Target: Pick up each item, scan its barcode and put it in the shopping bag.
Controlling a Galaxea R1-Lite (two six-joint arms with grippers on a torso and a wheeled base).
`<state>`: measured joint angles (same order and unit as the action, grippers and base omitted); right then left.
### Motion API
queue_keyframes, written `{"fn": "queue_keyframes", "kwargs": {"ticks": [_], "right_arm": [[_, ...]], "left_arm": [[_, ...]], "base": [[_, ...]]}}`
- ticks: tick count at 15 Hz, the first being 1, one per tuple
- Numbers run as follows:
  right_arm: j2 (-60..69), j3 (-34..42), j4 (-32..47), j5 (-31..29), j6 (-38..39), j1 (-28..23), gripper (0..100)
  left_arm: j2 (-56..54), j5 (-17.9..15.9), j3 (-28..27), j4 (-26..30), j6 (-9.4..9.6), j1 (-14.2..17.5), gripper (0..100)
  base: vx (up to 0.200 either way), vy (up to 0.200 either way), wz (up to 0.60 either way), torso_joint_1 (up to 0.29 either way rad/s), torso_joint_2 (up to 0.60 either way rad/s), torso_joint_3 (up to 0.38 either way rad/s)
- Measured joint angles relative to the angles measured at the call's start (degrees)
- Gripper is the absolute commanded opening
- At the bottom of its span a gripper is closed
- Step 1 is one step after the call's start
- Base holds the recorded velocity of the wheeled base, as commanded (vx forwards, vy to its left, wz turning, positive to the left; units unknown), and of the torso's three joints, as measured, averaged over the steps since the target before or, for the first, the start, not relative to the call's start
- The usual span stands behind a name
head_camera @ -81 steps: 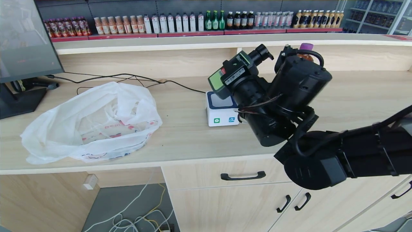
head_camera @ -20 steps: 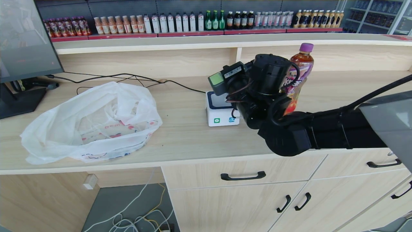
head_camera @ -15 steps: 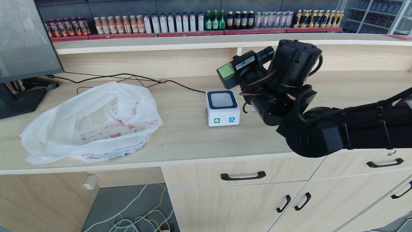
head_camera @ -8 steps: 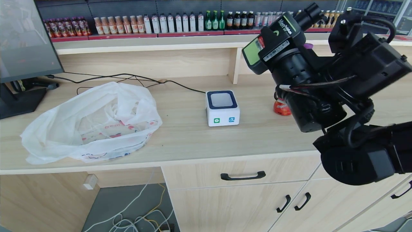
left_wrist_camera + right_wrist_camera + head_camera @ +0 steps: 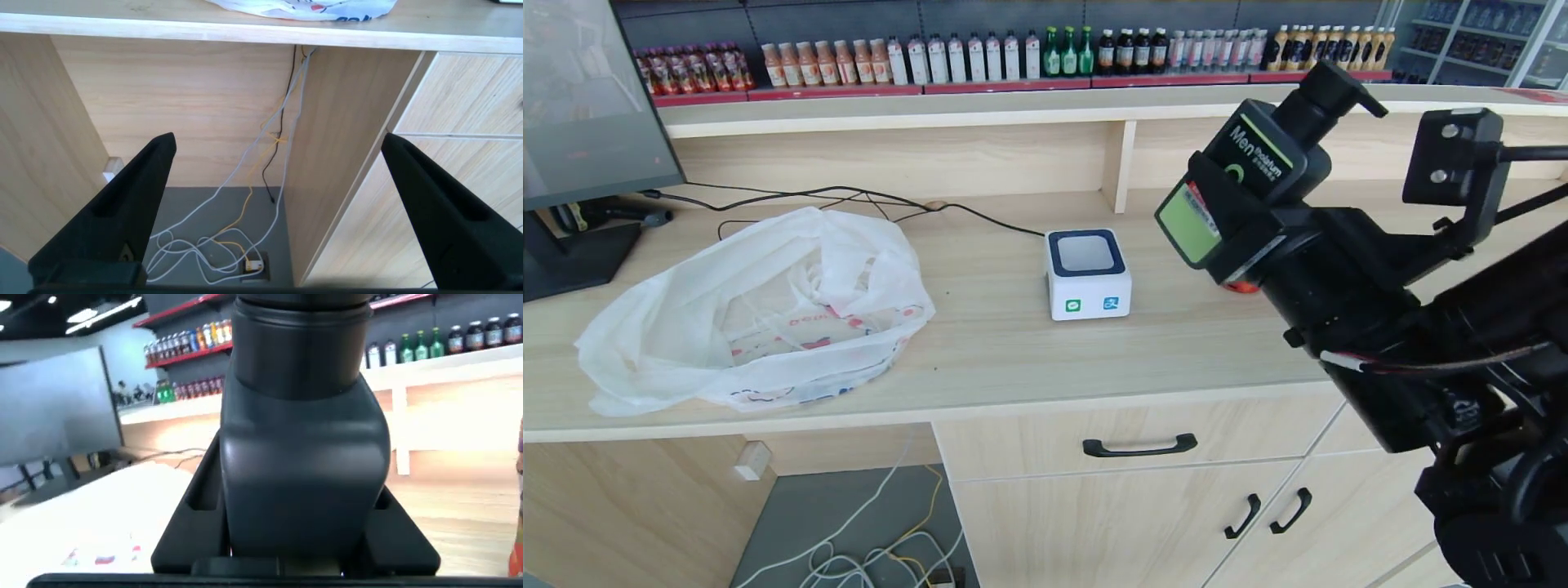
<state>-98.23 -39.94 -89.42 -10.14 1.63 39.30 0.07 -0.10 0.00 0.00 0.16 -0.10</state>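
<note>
My right gripper is shut on a black pump bottle with a green label, held tilted in the air to the right of the white scanner box. In the right wrist view the bottle stands between the gripper's dark fingers. The white shopping bag lies open on the counter's left part, with some packaged goods inside. Behind my right arm only the red base of a drink bottle shows. My left gripper is held open in front of the counter with nothing between its fingers.
A monitor on a stand is at the far left, with black cables running along the counter's back. Drawers with black handles sit below the countertop. Loose wires lie on the floor under the counter.
My right arm has carried the black bottle from above the scanner up and to the right. The scanner's top is now uncovered, and the arm hides most of the drink bottle.
</note>
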Motion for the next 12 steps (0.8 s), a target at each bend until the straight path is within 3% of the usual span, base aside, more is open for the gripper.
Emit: {"fn": "queue_keyframes", "kwargs": {"ticks": [2,12], "right_arm": [[2.8,5.5,-0.5,6.0,-2.8,-0.6,0],[4.5,10.7,-0.5,6.2,-4.3,-9.4,0]], "left_arm": [[0.0,0.0,0.0,0.0,0.02,0.0,100],[0.0,0.0,0.0,0.0,-0.02,0.0,100]], "base": [[0.000,0.000,0.00,0.000,0.00,0.000],[0.000,0.000,0.00,0.000,0.00,0.000]]}}
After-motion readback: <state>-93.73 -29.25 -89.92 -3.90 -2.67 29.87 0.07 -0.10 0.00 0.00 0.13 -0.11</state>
